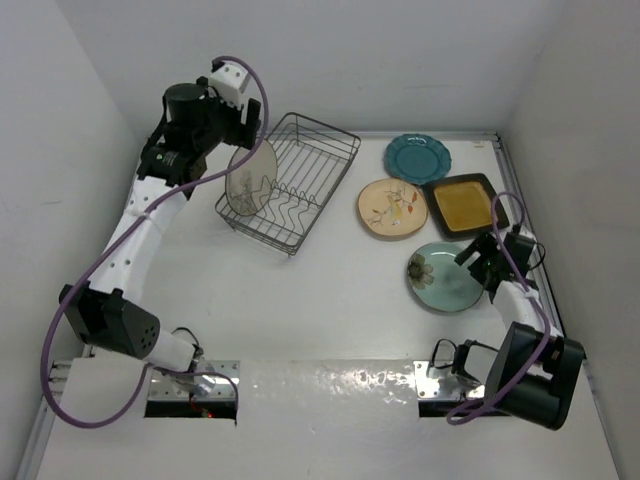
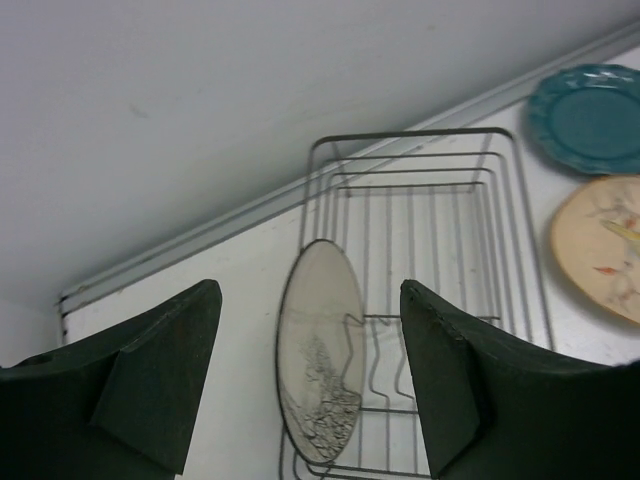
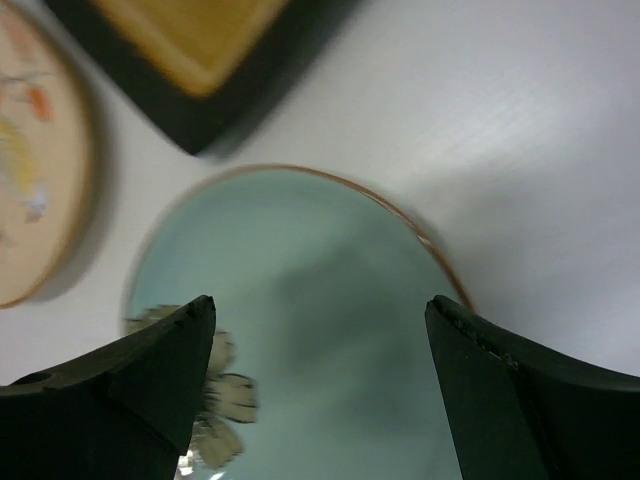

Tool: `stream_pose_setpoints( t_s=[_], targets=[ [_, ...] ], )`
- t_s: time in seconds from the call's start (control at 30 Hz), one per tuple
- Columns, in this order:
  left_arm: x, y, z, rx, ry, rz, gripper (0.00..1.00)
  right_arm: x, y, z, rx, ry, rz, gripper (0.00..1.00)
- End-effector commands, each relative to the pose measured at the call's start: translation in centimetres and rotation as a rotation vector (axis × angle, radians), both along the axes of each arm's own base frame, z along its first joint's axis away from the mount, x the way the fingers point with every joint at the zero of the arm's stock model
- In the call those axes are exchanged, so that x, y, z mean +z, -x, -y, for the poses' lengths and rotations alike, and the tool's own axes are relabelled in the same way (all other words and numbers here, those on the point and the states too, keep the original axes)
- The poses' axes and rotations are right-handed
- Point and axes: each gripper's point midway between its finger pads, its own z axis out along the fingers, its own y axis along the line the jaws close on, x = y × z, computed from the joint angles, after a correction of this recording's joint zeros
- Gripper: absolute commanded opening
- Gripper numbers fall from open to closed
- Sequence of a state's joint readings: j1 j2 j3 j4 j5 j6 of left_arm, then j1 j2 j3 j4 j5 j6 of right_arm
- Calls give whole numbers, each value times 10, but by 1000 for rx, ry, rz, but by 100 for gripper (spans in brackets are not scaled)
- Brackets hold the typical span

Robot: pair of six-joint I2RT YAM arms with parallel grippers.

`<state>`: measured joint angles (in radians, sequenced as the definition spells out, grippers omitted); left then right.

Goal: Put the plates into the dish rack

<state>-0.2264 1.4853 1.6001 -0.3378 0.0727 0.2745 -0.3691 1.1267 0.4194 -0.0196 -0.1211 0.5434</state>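
Observation:
The dark wire dish rack (image 1: 318,150) stands at the back left. The grey dark-rimmed plate (image 1: 251,178) stands on edge at the rack's near-left end, seen in the left wrist view (image 2: 320,360) between the divider wires (image 2: 420,200). My left gripper (image 1: 236,128) hovers above it, open and empty (image 2: 310,298). The pale aqua plate (image 1: 440,277) lies flat at the right. My right gripper (image 1: 482,262) is open just above it (image 3: 320,305), not touching the plate (image 3: 310,250). The scalloped teal (image 1: 418,155), cream floral (image 1: 392,207) and square amber (image 1: 462,203) plates lie flat behind.
White walls close in the table on the left, back and right. A metal rail (image 2: 250,215) runs along the back edge behind the rack. A shiny foil strip (image 1: 330,380) lies between the arm bases at the front.

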Motion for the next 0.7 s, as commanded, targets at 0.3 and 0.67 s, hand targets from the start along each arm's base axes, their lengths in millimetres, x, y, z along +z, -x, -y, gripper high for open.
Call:
stream_pose_setpoints(
  t_s=[0.3,0.67],
  targets=[
    [-52,75,109,-445,-27,-177,69,-60,43,13,-131,-64,-79,80],
    [-64,70,118,-476,-27,-213,68,16,20,45,-64,153,-27,71]
  ],
)
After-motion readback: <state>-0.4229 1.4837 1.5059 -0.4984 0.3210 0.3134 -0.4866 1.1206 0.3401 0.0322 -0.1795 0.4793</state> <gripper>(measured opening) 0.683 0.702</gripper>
